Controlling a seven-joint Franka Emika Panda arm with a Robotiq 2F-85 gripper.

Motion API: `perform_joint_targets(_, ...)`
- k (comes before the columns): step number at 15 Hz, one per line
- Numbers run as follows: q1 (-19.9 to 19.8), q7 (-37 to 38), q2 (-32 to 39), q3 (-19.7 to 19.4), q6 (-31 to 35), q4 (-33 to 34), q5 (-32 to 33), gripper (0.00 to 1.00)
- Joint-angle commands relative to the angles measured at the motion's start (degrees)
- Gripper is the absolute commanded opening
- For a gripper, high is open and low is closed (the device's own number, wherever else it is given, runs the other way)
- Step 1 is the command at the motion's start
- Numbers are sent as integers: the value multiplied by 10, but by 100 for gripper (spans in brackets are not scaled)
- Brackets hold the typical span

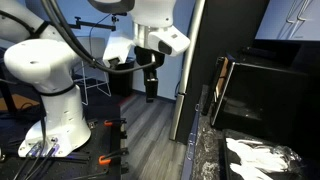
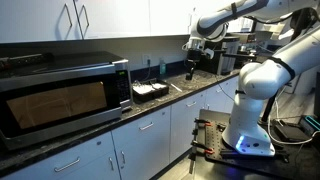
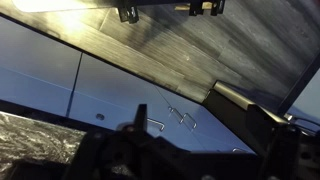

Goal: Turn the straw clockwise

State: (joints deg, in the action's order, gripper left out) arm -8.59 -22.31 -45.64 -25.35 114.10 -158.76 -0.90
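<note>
Straw: on the countertop, just right of the black tray in an exterior view.
Gripper [image 1: 150, 88]: hanging in the air, pointing down, above the grey wood floor [image 1: 140, 130] in an exterior view; near the counter [image 2: 175, 90] in an exterior view.
Claw state: spread; in the wrist view the fingertips [image 3: 128, 12] enter from the bottom edge, well apart, nothing between them.
Below the claw: pale cabinet fronts [image 3: 100, 90] with metal handles [image 3: 155, 125]; dark speckled countertop at the lower left of the wrist view.
On the counter: microwave [image 2: 65, 100], door closed; black tray [image 2: 150, 92] just beside it.
Arm: white, bent over from its base [image 2: 250, 120], which stands on a black platform.
</note>
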Motion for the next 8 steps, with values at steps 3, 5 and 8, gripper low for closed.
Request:
perform_joint_targets(3, -11, -8, 4, 11, -1, 1, -9, 100)
perform_joint_targets(5, -11, 7, 9, -1, 9, 8, -37, 100)
perform_joint_targets(8, -24, 25, 16, -21, 21, 24, -98, 100)
